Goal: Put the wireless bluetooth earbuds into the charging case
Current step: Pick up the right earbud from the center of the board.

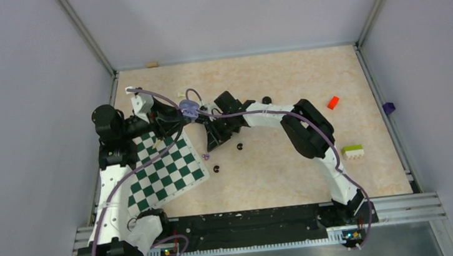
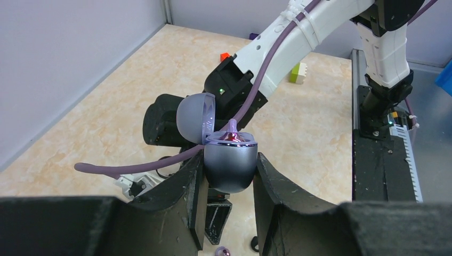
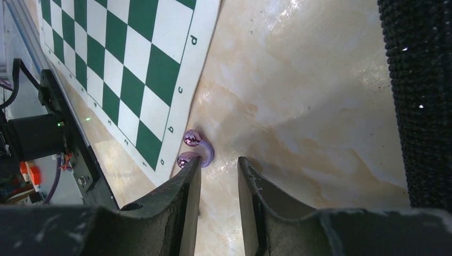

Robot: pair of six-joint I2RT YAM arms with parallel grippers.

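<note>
Nearest, one black earbud (image 1: pixel 216 168) is seen lying on the desk (image 1: pixel 279 179) just off the right edge of the chessboard (image 1: pixel 159 169). A second black earbud (image 1: pixel 239 146) lies a little farther and to the right.

A pale purple earbud (image 3: pixel 192 138) lies at the board's edge. The right gripper (image 3: pixel 219 160) is held low over that spot, its fingers set narrow with nothing between them. The bud is just beside the finger on the chessboard side, outside the gap. If the fingers were lowered or closed on this line, the bud would likely be nudged aside or pushed under the board's edge rather than caught. A sideways correction is judged necessary first. Being small, rounded and glossy, the bud could also be squeezed out of a pinch.

Farther back, the charging case (image 2: pixel 229 170) is held off the desk, clamped between the fingers of the left gripper (image 2: pixel 228 158), with its lid (image 2: pixel 194 117) hinged open. What appears to be a purple bud (image 2: pixel 233 137) is seated in it. The rounded body could be turned or slipped in that clamp if a bud were pressed in off-centre. The open lid and the purple cable (image 2: pixel 160 160) crossing close by could be struck by the right arm on approach.
</note>
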